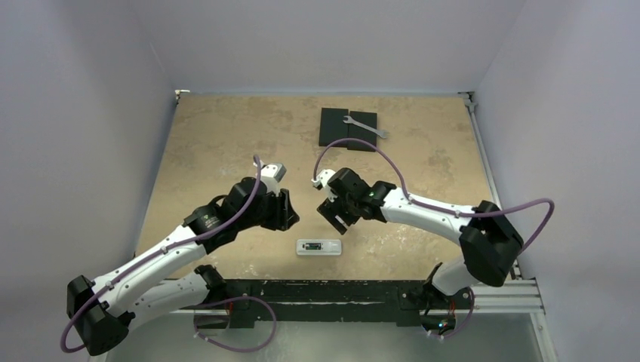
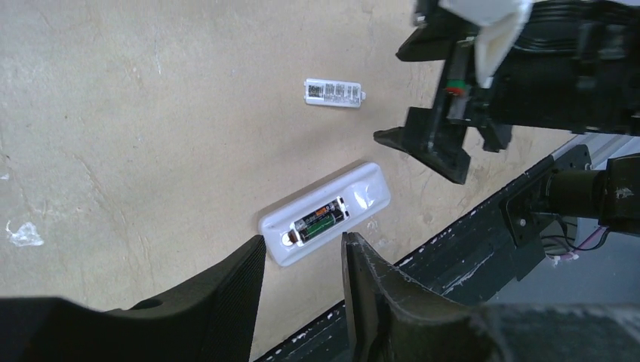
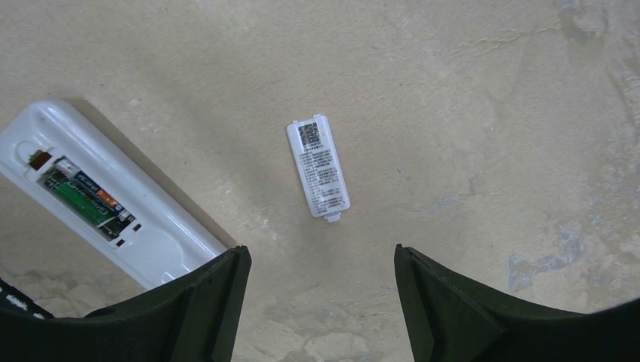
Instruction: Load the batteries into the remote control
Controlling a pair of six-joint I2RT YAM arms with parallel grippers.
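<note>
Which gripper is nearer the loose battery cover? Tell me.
Right. The right gripper hangs open directly over the cover. The left gripper hangs to the left of the remote, with the cover lying on the table beyond it.

We are looking down on a tan, mottled tabletop (image 1: 226,136) that is carrying a few things. Near its front edge, the remote control (image 1: 319,247) is lying flat, back upward, with its long side running along that edge. Its recess is standing uncovered, and the batteries (image 3: 84,197), dark with green labels, are sitting inside it. Just beyond the remote and apart from it, a small white battery cover (image 3: 318,168) is lying flat, its printed label and code square facing up. Well away, toward the far edge, two flat black blocks (image 1: 332,127) are lying side by side, close together.
</note>
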